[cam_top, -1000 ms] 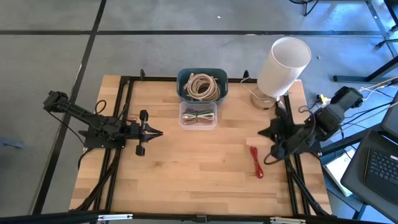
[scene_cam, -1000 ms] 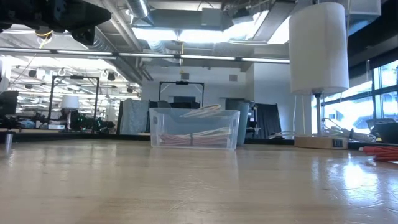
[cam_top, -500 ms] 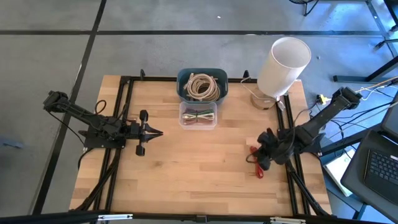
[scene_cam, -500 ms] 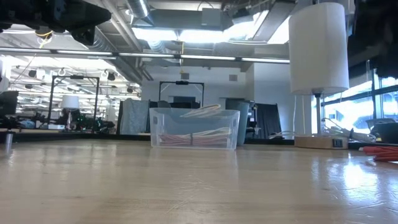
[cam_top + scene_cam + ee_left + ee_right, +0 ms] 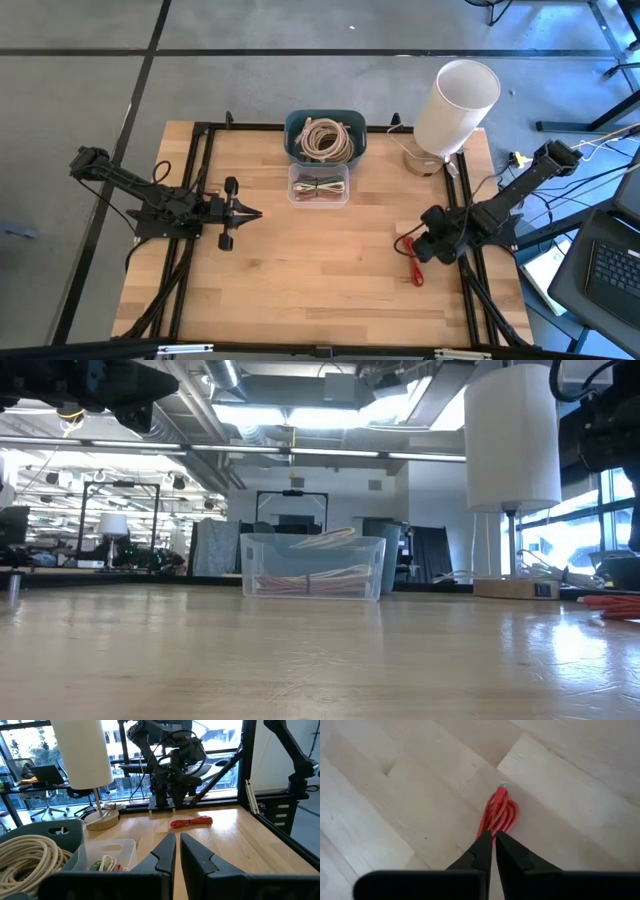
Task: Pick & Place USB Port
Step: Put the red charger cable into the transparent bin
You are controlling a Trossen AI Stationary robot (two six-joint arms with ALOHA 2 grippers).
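Observation:
A red cable bundle (image 5: 412, 265) lies flat on the wooden table near its right edge; the low view shows the red cable (image 5: 612, 604) at the table's far right. My right gripper (image 5: 494, 838) slants down over the bundle's far end (image 5: 499, 810), fingers shut. My left gripper (image 5: 256, 213) waits shut at the table's left, level, pointing toward the right edge, holding nothing. My right gripper comes at the red bundle from above, slanting down, with its shut fingertips (image 5: 485, 842) over the loops at one end. The tips cover that spot, and I cannot tell whether they touch the cable.
A clear bin (image 5: 318, 187) of thin cables and a blue bin (image 5: 325, 137) with a coiled beige cord stand at the far middle. A white lamp (image 5: 455, 105) on a wooden base stands at the far right. Black frame rails (image 5: 470, 270) run along both side edges.
My right gripper has come down from well above the table toward the red cable and a little toward the near edge, rolling its wrist and tipping to point more steeply down. The cable lies where it was.

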